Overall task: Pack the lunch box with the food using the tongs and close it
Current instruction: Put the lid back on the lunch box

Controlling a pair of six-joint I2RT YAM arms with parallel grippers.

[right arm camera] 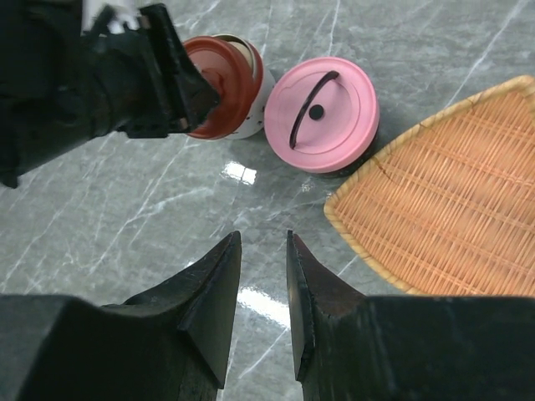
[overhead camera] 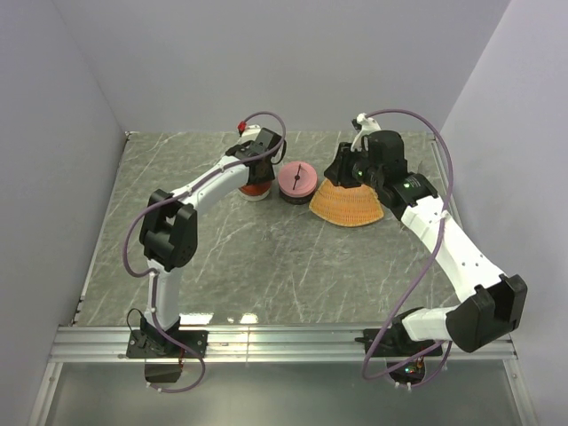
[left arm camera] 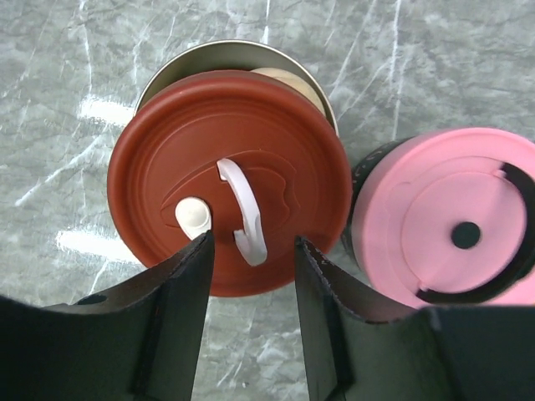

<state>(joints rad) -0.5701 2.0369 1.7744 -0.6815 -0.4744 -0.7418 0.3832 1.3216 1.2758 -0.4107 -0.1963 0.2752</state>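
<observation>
Holds the left gripper (left arm camera: 251,242) parted just above the near edge of the red lid (left arm camera: 192,134), clamping nothing, with the lid's white handle (left arm camera: 247,209) lying ahead between the jaws. Shows the lid sitting off-centre on the round box (left arm camera: 167,67), so that a gap at the far side exposes one beige ball (left arm camera: 288,79) of food inside. Finds a pink-lidded pot (left arm camera: 435,209) just beside the box on the right; cannot tell whether touching. Hangs the right gripper (right arm camera: 261,238) over bare tabletop (right arm camera: 125,217), jaws a narrow slot apart and empty, aimed toward both pots. Puts the woven tray (right arm camera: 451,192) to its right, one corner just beside the pink-lidded pot.
</observation>
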